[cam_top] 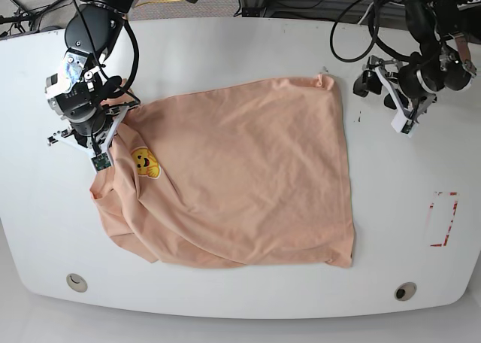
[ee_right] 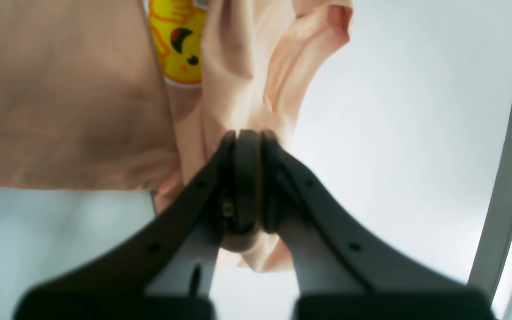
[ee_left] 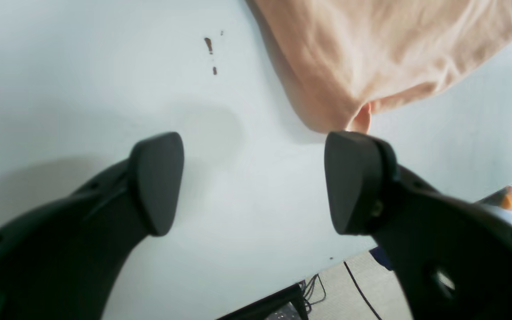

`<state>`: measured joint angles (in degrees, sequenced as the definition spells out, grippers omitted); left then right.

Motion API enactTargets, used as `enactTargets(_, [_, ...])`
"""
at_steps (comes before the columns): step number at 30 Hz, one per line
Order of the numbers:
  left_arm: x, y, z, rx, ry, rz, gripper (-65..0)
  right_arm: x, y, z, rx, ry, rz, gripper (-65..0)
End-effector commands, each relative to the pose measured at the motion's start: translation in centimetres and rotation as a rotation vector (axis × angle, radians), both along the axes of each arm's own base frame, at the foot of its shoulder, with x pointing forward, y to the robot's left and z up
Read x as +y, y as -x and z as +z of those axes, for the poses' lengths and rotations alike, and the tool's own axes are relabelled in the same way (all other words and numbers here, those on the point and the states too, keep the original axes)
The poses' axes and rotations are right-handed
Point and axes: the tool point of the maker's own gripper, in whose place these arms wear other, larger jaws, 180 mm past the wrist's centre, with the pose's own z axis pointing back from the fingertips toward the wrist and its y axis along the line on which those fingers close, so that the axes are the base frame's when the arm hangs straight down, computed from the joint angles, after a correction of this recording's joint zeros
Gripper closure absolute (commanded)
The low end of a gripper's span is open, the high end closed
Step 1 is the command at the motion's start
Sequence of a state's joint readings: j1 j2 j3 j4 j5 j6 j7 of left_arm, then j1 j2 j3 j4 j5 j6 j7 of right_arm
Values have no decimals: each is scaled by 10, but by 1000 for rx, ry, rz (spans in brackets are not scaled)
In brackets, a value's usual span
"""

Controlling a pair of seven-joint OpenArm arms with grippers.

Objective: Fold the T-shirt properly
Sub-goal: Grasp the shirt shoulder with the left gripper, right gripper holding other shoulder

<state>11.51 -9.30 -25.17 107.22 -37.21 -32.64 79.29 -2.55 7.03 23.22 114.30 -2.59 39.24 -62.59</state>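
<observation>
The peach-pink T-shirt [cam_top: 248, 170] lies spread over the middle of the white table [cam_top: 225, 50], with its yellow face patch [cam_top: 145, 162] near its left edge. My right gripper [ee_right: 247, 140] is shut on a bunched fold of the shirt [ee_right: 60, 89], just below the yellow patch [ee_right: 180, 40]. In the base view that gripper [cam_top: 113, 125] sits at the shirt's upper left corner. My left gripper [ee_left: 256, 182] stands open and empty above bare table, with a corner of the shirt [ee_left: 371, 58] just beyond its right fingertip [ee_left: 354, 178]. From the base view it [cam_top: 373, 82] hovers right of the shirt's upper right corner.
Small brown marks [ee_left: 209, 44] dot the table near the left gripper. A red outlined rectangle [cam_top: 443, 219] is on the table's right side. Two round holes [cam_top: 75, 281] [cam_top: 406, 290] sit near the front edge. Cables [cam_top: 353, 27] run along the back.
</observation>
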Motion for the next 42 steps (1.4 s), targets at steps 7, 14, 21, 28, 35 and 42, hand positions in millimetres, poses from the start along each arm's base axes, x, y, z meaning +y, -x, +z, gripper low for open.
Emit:
enactTargets(7, [-22, -10, -24, 60, 41, -38, -467, -1, -8, 13, -46, 8, 11, 0])
enactTargets(14, [-53, -12, -37, 65, 180, -69, -467, -1, -8, 13, -48, 8, 11, 0])
enactTargets(21, [-73, -9, -55, 134, 256, -98, -447, 0, -8, 13, -49, 7, 11, 0])
enactTargets(28, [-72, -1, -69, 193, 279, -73, -42, 0, -8, 13, -49, 7, 11, 0])
enactTargets(35, [-47, 7, -78, 231, 238, -57, 0, 0, -6, 11, -42, 5, 10, 0])
enactTargets(42, [1, 22, -79, 267, 124, -55, 0, -4, 7, -1, -17, -37, -55, 0])
